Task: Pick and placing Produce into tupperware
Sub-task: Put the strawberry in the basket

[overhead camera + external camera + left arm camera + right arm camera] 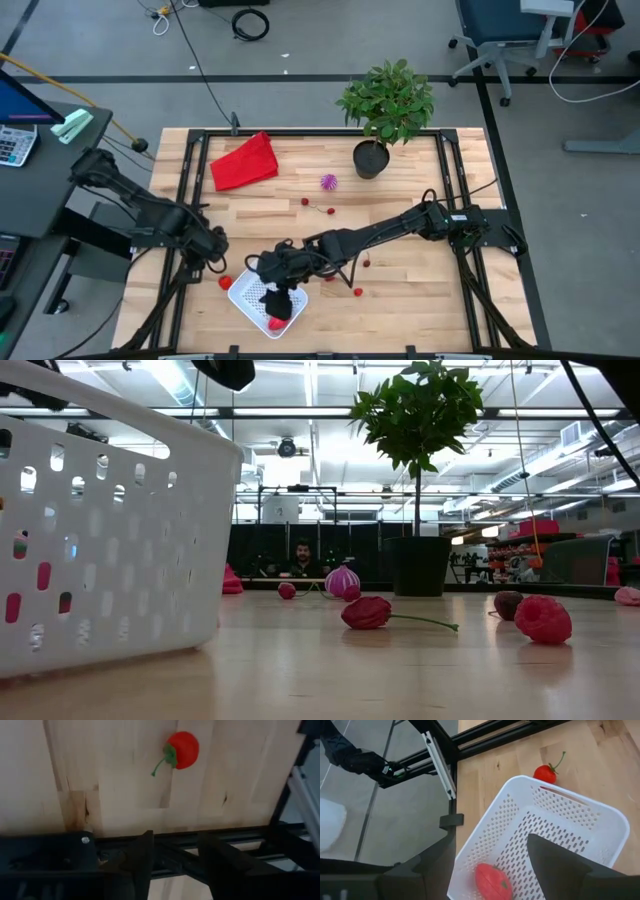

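Note:
The white tupperware [255, 298] sits near the table's front edge, left of centre, with one red piece [492, 882] lying on its perforated bottom. My right gripper [278, 300] hangs open over it, one finger on each side of that piece in the right wrist view; no touch shows. A red fruit with a green stem [182, 750] lies on the wood just left of the tupperware [545, 773]. My left gripper [177, 870] points down near this fruit, open, with nothing between its fingers. More red pieces [358, 292] and the purple ball [328, 182] lie scattered on the table.
A red cloth [245, 160] lies at the far left and a potted plant [385, 105] stands at the far right. Black frame rails [185, 200] run along the table's sides. In the low view a stemmed red piece [367, 612] and a bumpy red one [542, 618] lie on the wood.

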`<state>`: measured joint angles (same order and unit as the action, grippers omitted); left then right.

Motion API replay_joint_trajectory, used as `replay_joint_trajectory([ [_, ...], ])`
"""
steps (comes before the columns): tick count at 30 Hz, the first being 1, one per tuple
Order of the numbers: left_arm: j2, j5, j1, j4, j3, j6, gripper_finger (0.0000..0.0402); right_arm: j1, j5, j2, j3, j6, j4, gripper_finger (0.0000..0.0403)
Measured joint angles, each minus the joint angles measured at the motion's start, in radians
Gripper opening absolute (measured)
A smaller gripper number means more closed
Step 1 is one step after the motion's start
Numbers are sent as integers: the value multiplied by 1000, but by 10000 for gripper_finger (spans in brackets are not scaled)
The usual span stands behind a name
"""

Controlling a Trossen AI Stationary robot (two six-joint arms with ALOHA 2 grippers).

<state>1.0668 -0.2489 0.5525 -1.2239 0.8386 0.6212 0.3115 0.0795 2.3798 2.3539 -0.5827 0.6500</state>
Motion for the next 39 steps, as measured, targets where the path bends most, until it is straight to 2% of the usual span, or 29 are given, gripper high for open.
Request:
replay_joint_trajectory([
  [5,0,1,2,118,-70,-32,176,0,0,0,0,7,0,254],
  [12,0,30,2,275,-127,-40,167,-1,-1,0,0,8,0,254],
  [15,0,72,2,290,-151,-41,162,-1,-1,0,0,9,0,254],
  [25,0,76,2,371,-243,-31,157,-2,-1,0,0,10,0,254],
  [39,0,110,2,389,-250,-31,154,-2,-1,0,0,29,0,254],
])
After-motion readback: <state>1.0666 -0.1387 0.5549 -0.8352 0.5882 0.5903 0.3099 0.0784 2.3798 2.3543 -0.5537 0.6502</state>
